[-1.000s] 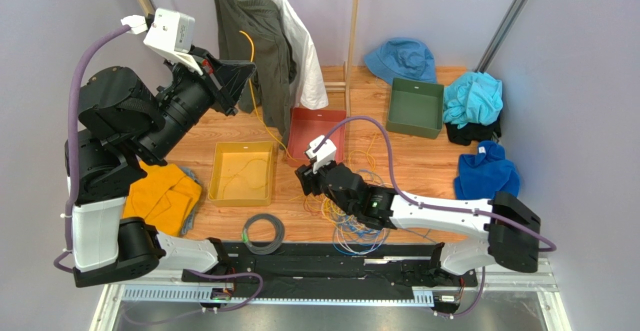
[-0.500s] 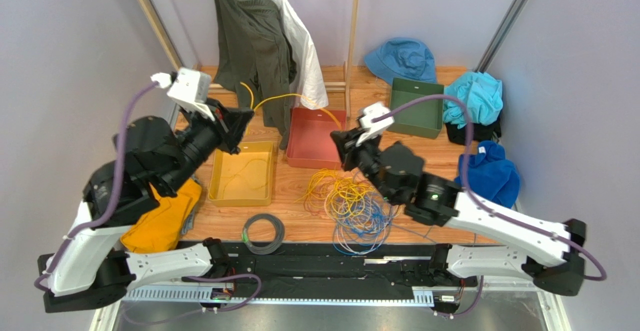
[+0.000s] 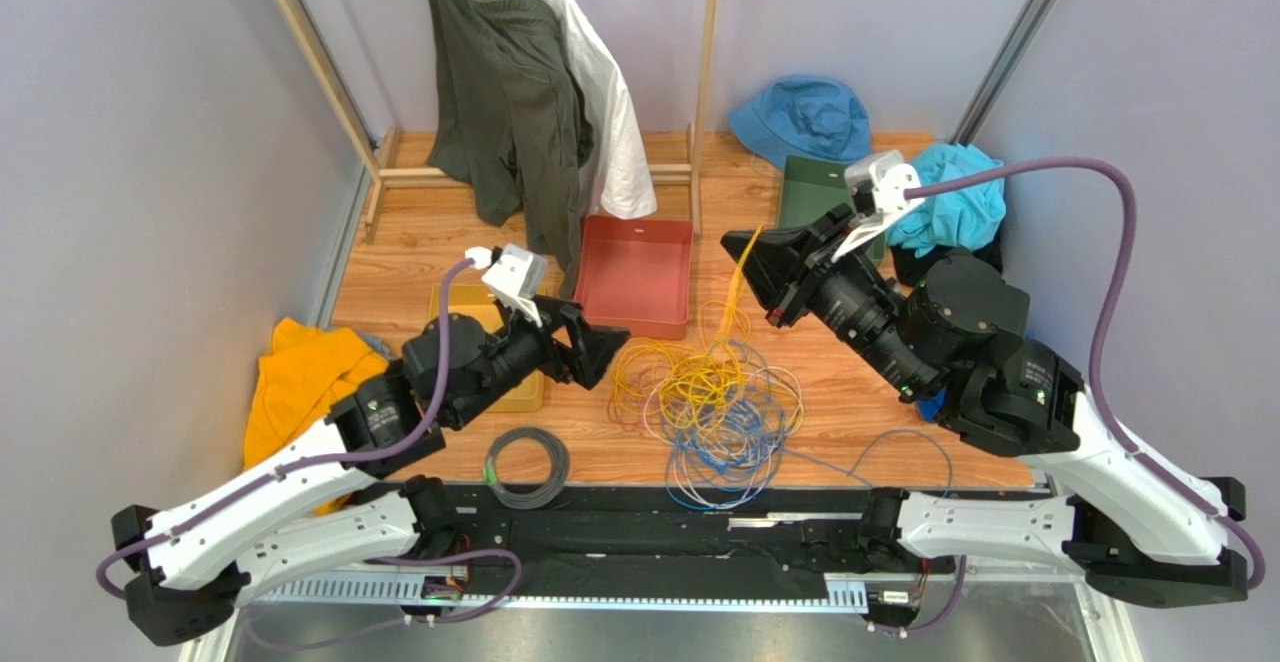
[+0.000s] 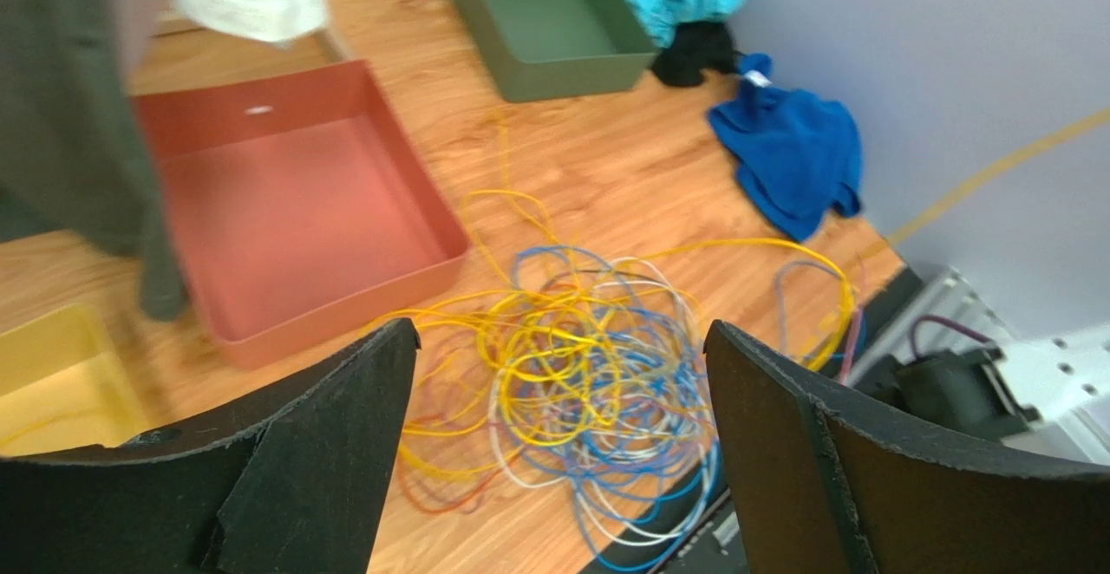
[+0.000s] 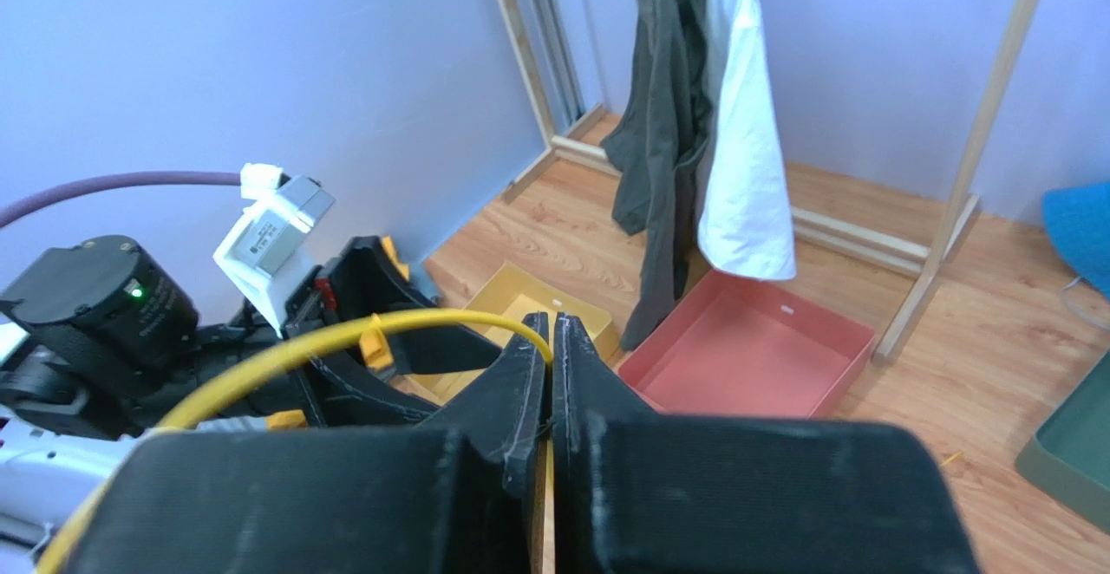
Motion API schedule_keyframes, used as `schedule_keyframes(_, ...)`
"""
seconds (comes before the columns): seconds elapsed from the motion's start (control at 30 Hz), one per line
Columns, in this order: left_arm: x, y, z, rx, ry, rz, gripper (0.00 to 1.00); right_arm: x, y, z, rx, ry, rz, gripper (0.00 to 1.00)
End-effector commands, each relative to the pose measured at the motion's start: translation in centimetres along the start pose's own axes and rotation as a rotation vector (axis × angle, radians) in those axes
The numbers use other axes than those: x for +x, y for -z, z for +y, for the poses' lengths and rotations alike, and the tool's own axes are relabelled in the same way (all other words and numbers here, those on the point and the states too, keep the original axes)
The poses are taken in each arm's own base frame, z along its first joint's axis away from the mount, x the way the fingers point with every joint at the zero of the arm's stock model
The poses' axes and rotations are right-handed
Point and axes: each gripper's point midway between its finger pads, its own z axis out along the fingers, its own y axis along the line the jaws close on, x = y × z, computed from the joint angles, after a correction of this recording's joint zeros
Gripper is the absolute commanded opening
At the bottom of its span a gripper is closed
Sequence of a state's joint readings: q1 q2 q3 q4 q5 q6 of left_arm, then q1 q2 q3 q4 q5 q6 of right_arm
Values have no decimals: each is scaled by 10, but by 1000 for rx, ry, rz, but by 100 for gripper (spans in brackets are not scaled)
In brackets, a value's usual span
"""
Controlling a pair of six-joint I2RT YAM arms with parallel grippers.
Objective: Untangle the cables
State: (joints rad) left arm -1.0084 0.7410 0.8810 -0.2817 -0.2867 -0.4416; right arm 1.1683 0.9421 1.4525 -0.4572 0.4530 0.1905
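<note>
Top external: cables [image 3: 706,407] near red tray [image 3: 637,280]

Near-centre of table [image 3: 406,242]: cables [image 3: 706,400] in one heap. Tray [image 3: 639,280] just behind the heap, hanging garments [image 3: 519,92] behind and left of the tray. Coiled ring [image 3: 526,464] left of the heap, nearer the table edge. Bin [image 3: 812,185] behind and right, hat [image 3: 812,115] behind it.
</note>
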Motion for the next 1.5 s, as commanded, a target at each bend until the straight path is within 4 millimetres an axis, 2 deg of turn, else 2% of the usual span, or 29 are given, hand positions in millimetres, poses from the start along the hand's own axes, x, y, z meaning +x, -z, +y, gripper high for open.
schedule_keyframes(0.0,-45,8,-58,326,94,-255,91,11,3,14,-67,-10,92,0)
schedule_keyframes(0.03,-45,12,-62,358,94,-274,91,17,2,13,-59,-1,114,0)
schedule_keyframes(0.07,-36,10,-65,380,78,-271,91,24,0,14,-57,-1,135,0)
schedule_keyframes(0.1,-40,14,-73,418,74,-297,91,29,-1,13,-53,0,147,0)
schedule_keyframes(0.13,-38,13,-77,431,50,-300,92,42,-3,12,-47,2,170,0)
schedule_keyframes(0.3,-28,5,-103,502,0,-307,95,64,-5,19,-84,-52,195,0)
schedule_keyframes(0.4,-19,-4,-111,521,-5,-288,96,70,-6,24,-105,-66,207,0)
schedule_keyframes(0.5,-6,-14,-116,534,-17,-255,96,67,-4,27,-123,-85,201,0)
schedule_keyframes(0.67,3,-30,-109,480,-39,-245,95,61,-1,41,-187,-137,204,0)
schedule_keyframes(0.77,1,-38,-102,424,-43,-252,88,59,3,47,-219,-168,206,0)
schedule_keyframes(0.87,-1,-37,-108,447,-52,-253,75,63,7,48,-229,-182,212,0)
schedule_keyframes(0.9,-1,-38,-110,453,-56,-248,59,64,7,48,-230,-185,213,0)
schedule_keyframes(0.93,-5,-38,-113,465,-59,-252,48,69,7,47,-227,-184,221,0)
schedule_keyframes(0.97,-6,-38,-114,466,-63,-247,34,70,8,46,-225,-185,222,3)
schedule_keyframes(1.0,-3,-38,-113,459,-71,-225,0,74,8,42,-209,-183,229,13)
schedule_keyframes(1.07,-9,-35,-112,448,-68,-224,0,82,11,32,-170,-175,238,35)
schedule_keyframes(1.13,-20,-25,-109,443,-61,-244,0,93,16,12,-85,-158,243,44)
schedule_keyframes(1.17,-18,-22,-104,420,-67,-217,0,96,18,4,-48,-153,240,52)
schedule_keyframes(1.2,-27,-14,-101,408,-61,-227,0,98,20,-13,27,-141,220,54)
schedule_keyframes(1.23,-46,-9,-97,371,-50,-251,0,96,28,-25,62,-140,198,60)
schedule_keyframes(1.27,-39,-7,-88,324,-70,-191,0,111,32,-37,105,-120,210,63)
schedule_keyframes(1.3,-50,0,-84,302,-74,-199,0,115,35,-52,172,-112,190,66)
schedule_keyframes(1.33,-78,10,-82,274,-60,-249,0,111,45,-61,193,-133,156,67)
schedule_keyframes(1.37,-72,13,-74,237,-85,-196,0,130,48,-71,220,-116,174,68)
schedule_keyframes(1.4,-82,19,-71,220,-86,-205,0,132,51,-76,236,-122,154,68)
schedule_keyframes(1.43,-108,30,-68,188,-72,-249,0,132,57,-80,237,-144,134,68)
schedule_keyframes(1.47,-110,34,-62,156,-83,-230,0,139,59,-84,244,-145,134,69)
